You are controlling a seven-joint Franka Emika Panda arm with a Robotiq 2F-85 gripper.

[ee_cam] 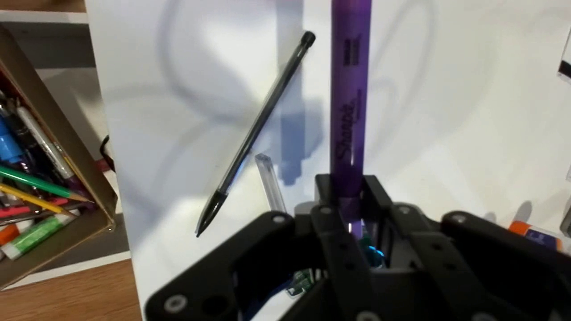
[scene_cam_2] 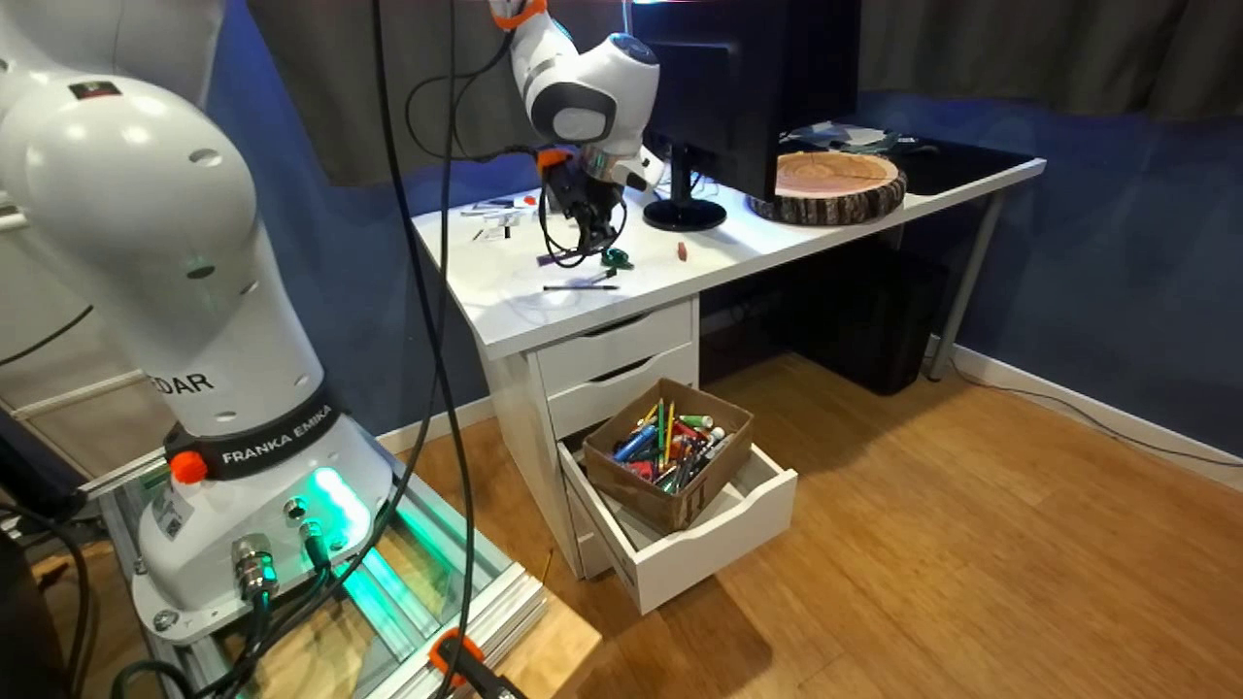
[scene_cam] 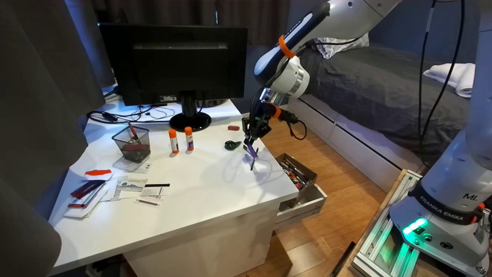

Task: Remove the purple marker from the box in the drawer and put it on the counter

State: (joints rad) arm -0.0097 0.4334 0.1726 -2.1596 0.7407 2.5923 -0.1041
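Note:
My gripper (ee_cam: 348, 189) is shut on the purple marker (ee_cam: 350, 98), gripping it near one end. The marker points away from the jaws, its far end out of the wrist view. The marker also shows in both exterior views (scene_cam: 251, 151) (scene_cam_2: 554, 258), over the white counter (scene_cam: 192, 192). Its shadow lies apart from it on the counter, so it seems held a little above the surface. The drawer (scene_cam_2: 719, 549) stands pulled out below the counter. The brown cardboard box (scene_cam_2: 626, 490) in it holds several pens, pencils and markers.
A black pen (ee_cam: 263, 116) and a clear stick (ee_cam: 270, 183) lie below the gripper. A green glassy object (scene_cam: 232, 145) and a small red item (scene_cam: 233, 127) lie near. Orange-capped glue sticks (scene_cam: 174, 142), a mesh cup (scene_cam: 134, 144), cards (scene_cam: 132, 186) and the monitor (scene_cam: 173, 63) stand or lie farther off.

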